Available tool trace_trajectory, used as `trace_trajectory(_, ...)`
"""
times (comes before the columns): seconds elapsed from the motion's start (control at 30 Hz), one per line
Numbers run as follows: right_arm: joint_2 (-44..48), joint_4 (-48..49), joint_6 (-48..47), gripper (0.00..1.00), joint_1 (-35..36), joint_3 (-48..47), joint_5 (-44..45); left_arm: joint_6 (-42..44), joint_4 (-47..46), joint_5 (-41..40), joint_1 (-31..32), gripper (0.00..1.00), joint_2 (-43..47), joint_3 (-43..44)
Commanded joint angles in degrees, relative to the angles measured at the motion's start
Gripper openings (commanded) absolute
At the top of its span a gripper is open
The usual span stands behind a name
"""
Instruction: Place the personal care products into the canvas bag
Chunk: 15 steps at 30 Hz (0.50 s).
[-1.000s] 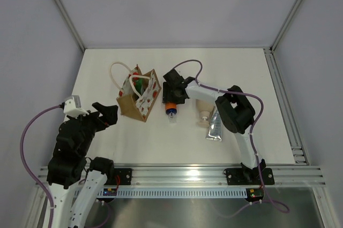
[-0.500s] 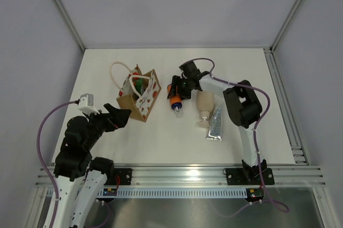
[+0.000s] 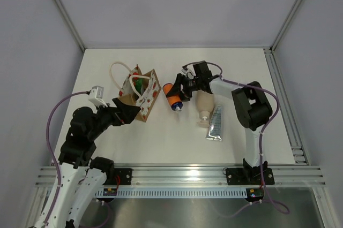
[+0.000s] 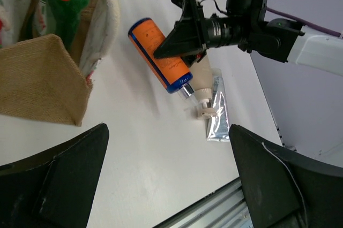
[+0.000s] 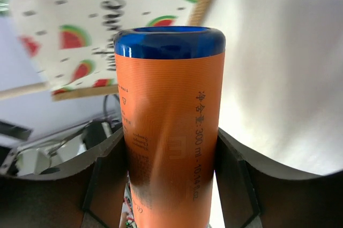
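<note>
Beside bag [image 3: 140, 99], right tool [image 3: 180, 89] clamping orange bottle [image 3: 171, 98]

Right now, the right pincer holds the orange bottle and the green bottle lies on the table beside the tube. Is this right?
Not quite. The green bottle is inside the bag, as the left wrist view shows. The right pincer does hold the orange bottle.
</note>
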<state>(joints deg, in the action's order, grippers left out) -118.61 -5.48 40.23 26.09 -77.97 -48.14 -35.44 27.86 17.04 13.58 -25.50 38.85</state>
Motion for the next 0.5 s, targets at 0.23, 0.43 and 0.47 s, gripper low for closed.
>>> trace_trajectory(0.23, 9.53, 20.23, 23.03, 0.00, -2.27, 4.84, -13.12, 2.29, -9.65, -18.33, 20.40, 0.99, -9.47, 5.87)
trace_trajectory(0.43, 11.20, 24.45, 31.66, 0.00, -3.15, 7.22, -13.82, 22.87, -15.79, -36.71, 40.18, 0.99, -23.61, 11.24)
trace_trajectory(0.47, 11.73, 24.98, 32.10, 0.00, -3.15, 7.48, -14.08, 27.92, -16.95, -37.68, 43.51, 0.99, -24.68, 10.72)
